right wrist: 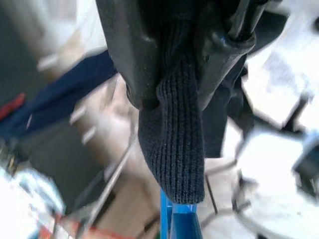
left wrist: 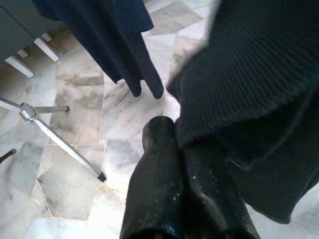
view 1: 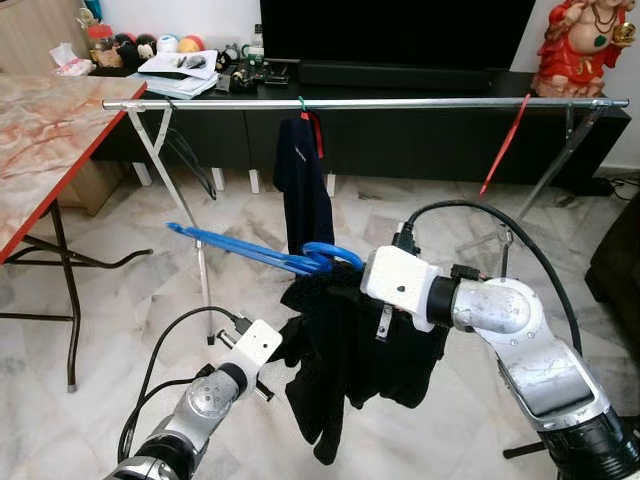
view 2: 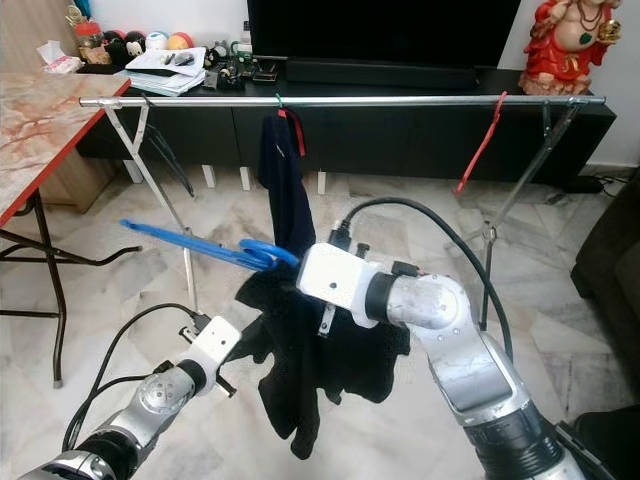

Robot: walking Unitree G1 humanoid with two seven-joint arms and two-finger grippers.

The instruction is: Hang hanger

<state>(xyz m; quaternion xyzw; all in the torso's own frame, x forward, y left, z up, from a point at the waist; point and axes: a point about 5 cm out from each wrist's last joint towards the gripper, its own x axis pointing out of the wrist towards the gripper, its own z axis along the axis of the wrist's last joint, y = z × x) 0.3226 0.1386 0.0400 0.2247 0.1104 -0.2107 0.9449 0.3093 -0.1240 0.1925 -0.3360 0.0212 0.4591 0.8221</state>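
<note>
A blue hanger (view 1: 230,245) juts out to the left at chest height, with a black knit garment (view 1: 350,350) draped from it. In the right wrist view my right gripper (right wrist: 174,94) is shut on the knit fabric, and the blue hanger (right wrist: 179,219) emerges just below it. The silver rail (view 1: 400,103) runs across behind, above the hanger. My left gripper (left wrist: 177,137) is low beside the garment's left edge, fingers together, with fabric lying over one tip.
A navy garment (view 1: 300,180) and a red hanger (view 1: 505,145) hang on the rail. The rack's legs (view 1: 180,190) spread over the marble floor. A red-edged marble table (view 1: 40,130) stands at left, a black TV console (view 1: 420,140) behind, and a dark sofa (view 1: 620,270) at right.
</note>
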